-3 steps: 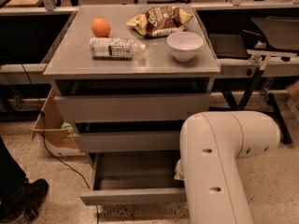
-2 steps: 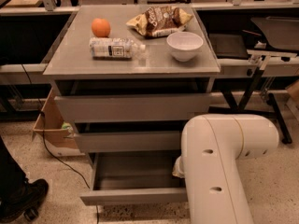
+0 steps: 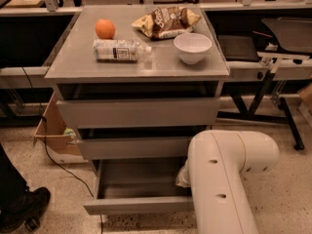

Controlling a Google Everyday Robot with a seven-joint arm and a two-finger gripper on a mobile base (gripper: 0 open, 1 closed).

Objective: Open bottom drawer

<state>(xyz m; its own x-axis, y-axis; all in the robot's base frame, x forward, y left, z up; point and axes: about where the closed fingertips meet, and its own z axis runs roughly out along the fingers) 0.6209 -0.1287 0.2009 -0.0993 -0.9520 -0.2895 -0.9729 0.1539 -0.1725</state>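
**Bottom drawer stands out, arm beside it**

We see the bottom drawer (image 3: pixel 137 205) at the foot of the grey cabinet, near the floor. It is drawn well forward of the middle drawer (image 3: pixel 131 147) and the top drawer (image 3: pixel 137 112) above it, and its bare tray is exposed. We judge the pull to be close to done. What remains is either a last bit of travel or letting go and backing off.

The gripper (image 3: pixel 184 177) is at the right end of the open tray, and only a pale part of it peeks past the arm (image 3: pixel 228 179). We cannot tell how its grasp stands. The next move calls for a straight line along the drawer's run, since a sideways tug could jam the tray.

The drawer front is a flat, matte grey strip with no handle. The tray is plain and smooth, with low walls. The arm is a glossy cream, rounded shell. On the dull grey tabletop (image 3: pixel 78 65) lie an orange (image 3: pixel 105 29), a clear plastic bottle (image 3: pixel 119 49) on its side, a crinkled snack bag (image 3: pixel 165 21) and a smooth white bowl (image 3: pixel 193 47).
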